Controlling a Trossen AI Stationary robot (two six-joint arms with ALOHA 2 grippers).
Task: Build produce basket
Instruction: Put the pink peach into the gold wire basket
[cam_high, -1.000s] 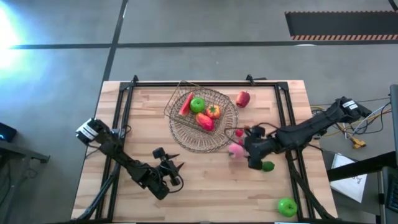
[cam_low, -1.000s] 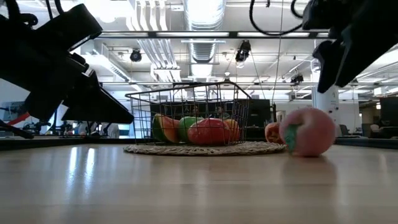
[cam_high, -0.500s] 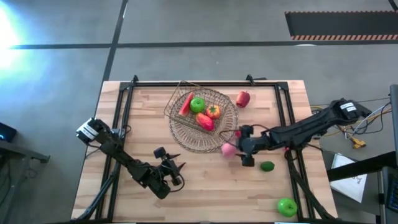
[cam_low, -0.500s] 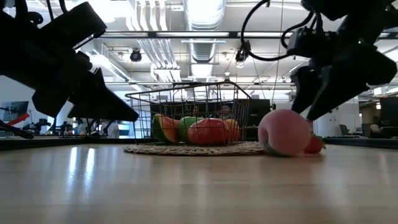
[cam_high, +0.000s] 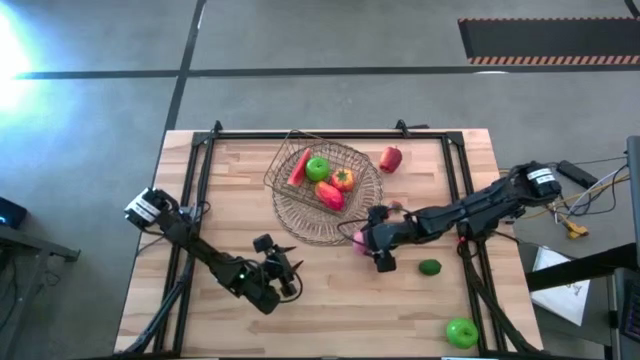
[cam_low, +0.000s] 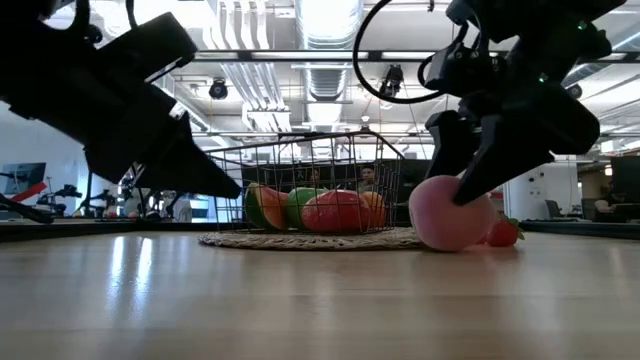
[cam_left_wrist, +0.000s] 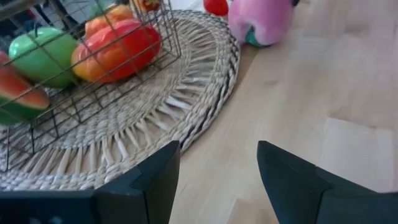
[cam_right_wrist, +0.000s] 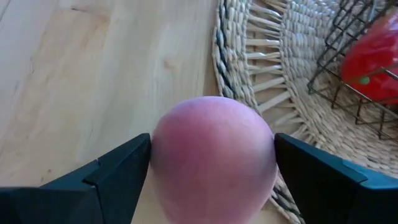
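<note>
The wire basket (cam_high: 352, 156) stands on a round woven tray (cam_high: 300, 226) and holds a green apple, a red piece, an orange piece and a salmon-red piece. A pink fruit (cam_high: 357, 238) lies on the table against the tray's right rim. My right gripper (cam_high: 368, 245) is open, with one finger on each side of the fruit. A red apple (cam_high: 390, 158), a small red piece (cam_high: 385, 212), a dark green piece (cam_high: 429, 266) and a green apple (cam_high: 461, 332) lie loose on the table. My left gripper (cam_high: 285, 274) hovers open, near the tray's near edge. My right gripper comes slanting down from the table's right, and the pink fruit (cam_right_wrist: 211, 155) fills the gap between its open fingers. The fingertips (cam_right_wrist: 144, 152) lie right at the widest part of the fruit's sides; whether both touch it I cannot tell. The fruit rests on the table (cam_low: 450, 212) against the tray's rim (cam_right_wrist: 219, 50).
The black frame rails (cam_high: 200, 170) run along the table's left, right and far edges. Bare wood (cam_high: 340, 310) lies between the tray and the near edge.
My right gripper has moved toward the table's left, toward the tray, and has dropped lower. The pink fruit has rolled along the table ahead of it to the tray's rim, turning over. My left gripper has shifted a little toward the right.
</note>
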